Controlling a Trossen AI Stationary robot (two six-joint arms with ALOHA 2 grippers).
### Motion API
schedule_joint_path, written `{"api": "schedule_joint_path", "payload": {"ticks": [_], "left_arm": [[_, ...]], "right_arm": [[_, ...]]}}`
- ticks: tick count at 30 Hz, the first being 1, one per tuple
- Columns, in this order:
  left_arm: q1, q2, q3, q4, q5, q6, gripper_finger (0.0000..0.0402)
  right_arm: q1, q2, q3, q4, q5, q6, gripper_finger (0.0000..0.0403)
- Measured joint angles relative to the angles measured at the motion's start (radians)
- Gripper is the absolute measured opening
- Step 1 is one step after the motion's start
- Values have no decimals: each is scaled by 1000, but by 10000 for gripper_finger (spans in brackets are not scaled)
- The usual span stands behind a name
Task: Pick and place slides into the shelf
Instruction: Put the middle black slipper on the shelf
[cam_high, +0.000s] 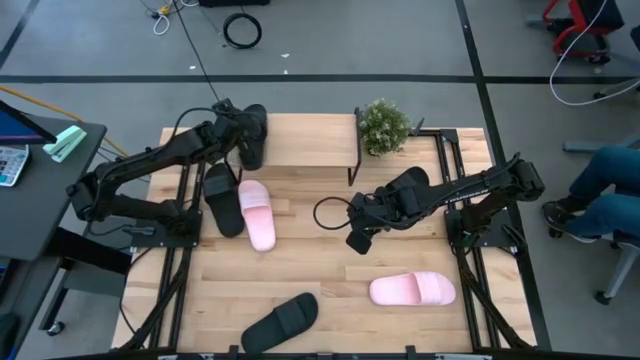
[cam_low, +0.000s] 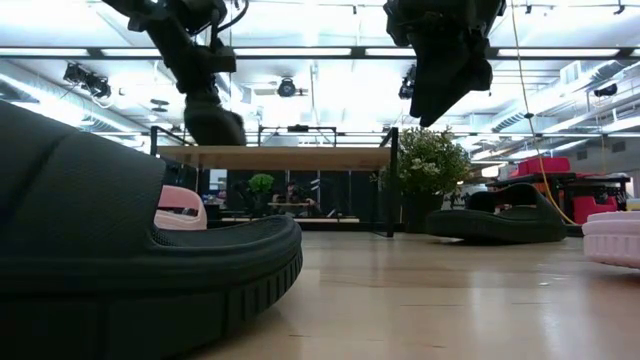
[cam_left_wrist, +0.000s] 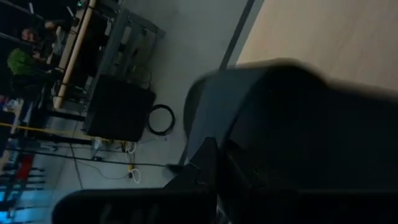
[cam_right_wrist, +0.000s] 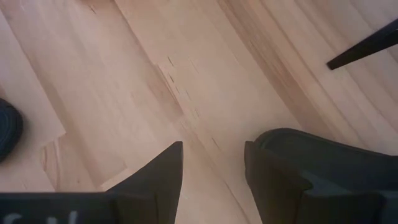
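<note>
High view: black slide (cam_high: 252, 135) in left gripper (cam_high: 238, 128).

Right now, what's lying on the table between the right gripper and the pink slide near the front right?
Nothing: in the high view, only bare table separates the right gripper from the pink slide.

We record two pale pink slides (cam_high: 257, 213) (cam_high: 412, 289) and plain black slides (cam_high: 222, 198) (cam_high: 281, 321) (cam_high: 253, 134) on the light, grained wooden table (cam_high: 330, 270). The shelf (cam_high: 312, 140) has a light wood top and black frame. The plant (cam_high: 383, 126) is green.
</note>
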Motion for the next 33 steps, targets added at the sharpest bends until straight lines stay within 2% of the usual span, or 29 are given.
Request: {"api": "schedule_joint_path", "payload": {"ticks": [8, 20, 24, 33], "left_arm": [[13, 0, 0, -1, -8, -1, 11], [65, -2, 1, -126, -7, -72, 12], [65, -2, 1, -131, -11, -62, 33], [35, -2, 1, -155, -15, 11, 109]], "right_arm": [[0, 0, 0, 0, 0, 0, 177], [0, 0, 0, 0, 0, 0, 177], [0, 0, 0, 0, 0, 0, 177], [0, 0, 0, 5, 2, 0, 177]]}}
